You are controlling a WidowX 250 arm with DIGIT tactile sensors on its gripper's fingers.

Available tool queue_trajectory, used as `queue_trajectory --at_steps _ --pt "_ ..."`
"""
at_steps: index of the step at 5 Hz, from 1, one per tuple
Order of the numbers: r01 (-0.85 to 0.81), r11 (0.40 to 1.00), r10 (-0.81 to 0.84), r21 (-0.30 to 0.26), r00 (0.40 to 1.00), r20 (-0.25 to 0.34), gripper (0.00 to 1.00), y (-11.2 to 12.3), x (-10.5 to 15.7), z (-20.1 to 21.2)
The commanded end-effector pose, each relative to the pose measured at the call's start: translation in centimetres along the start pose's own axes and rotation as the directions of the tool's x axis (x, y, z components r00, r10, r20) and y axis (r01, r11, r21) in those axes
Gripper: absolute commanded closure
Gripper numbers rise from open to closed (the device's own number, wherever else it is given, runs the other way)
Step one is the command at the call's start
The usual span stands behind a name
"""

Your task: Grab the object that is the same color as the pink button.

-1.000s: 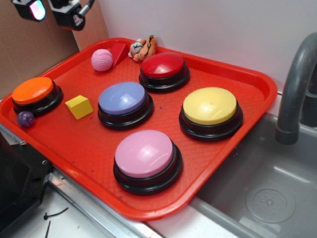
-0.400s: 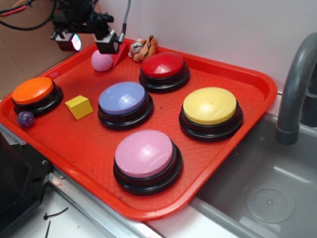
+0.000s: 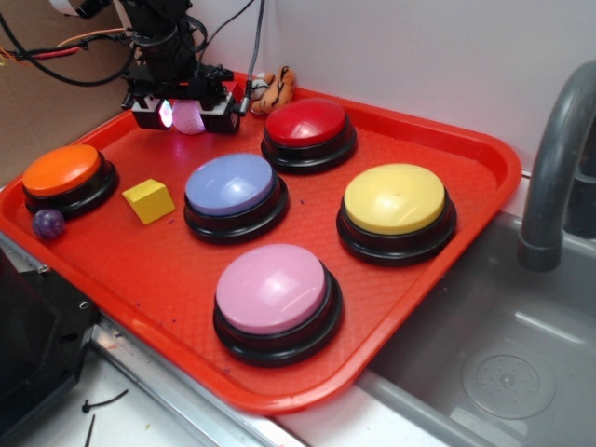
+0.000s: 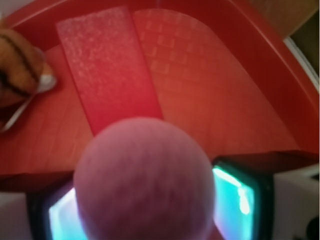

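Pink wool fills the space between the two fingers: the gripper has dropped from well above the tray a second ago to the back left corner, and now straddles the ball. In the wrist view the ball sits square in the middle, with a glowing pad on either side, so the fingers look spread around it; whether the pads already touch the wool I cannot tell. The approach seems finished, then, and closing on the ball is what remains.

As for direction, the ball is round (no long axis and no front to speak of), so any closing line across it should serve equally well.

Just behind it lies a red wedge, sloping away towards the tray wall, and a small tiger toy sits beside that. The ball matches the pink button at the near edge of the red tray. A blue button lies between the two, well clear of the arm. A purple marble rests by the orange button, far from the fingers.
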State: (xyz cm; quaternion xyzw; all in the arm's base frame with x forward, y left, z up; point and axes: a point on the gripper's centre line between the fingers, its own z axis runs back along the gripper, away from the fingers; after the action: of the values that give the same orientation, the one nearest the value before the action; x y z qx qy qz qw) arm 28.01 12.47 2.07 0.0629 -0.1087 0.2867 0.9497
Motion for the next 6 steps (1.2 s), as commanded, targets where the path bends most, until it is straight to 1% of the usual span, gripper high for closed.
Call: queue_trajectory --at_steps 1,2,3,4,5,6 --pt "0.132 0.991 -0.131 -0.034 0.991 0.030 1.00 1.1 1.3 2.7" --pt "0.311 0.946 -0.319 -0.088 0.944 -0.084 1.00 1.1 1.3 6.6" --pt "0.374 0.918 -0.393 -0.130 0.901 -0.182 1.00 0.8 0.3 10.2" --pt "0.408 0.907 -0.421 -0.105 0.870 -0.255 1.00 -0.2 -1.1 15.7" --pt "0.399 0.894 -0.440 -0.203 0.865 -0.240 1.00 -0.1 -2.0 19.0" --pt "0.378 0.903 -0.416 -0.202 0.887 -0.199 1.00 0.0 -3.3 21.4"
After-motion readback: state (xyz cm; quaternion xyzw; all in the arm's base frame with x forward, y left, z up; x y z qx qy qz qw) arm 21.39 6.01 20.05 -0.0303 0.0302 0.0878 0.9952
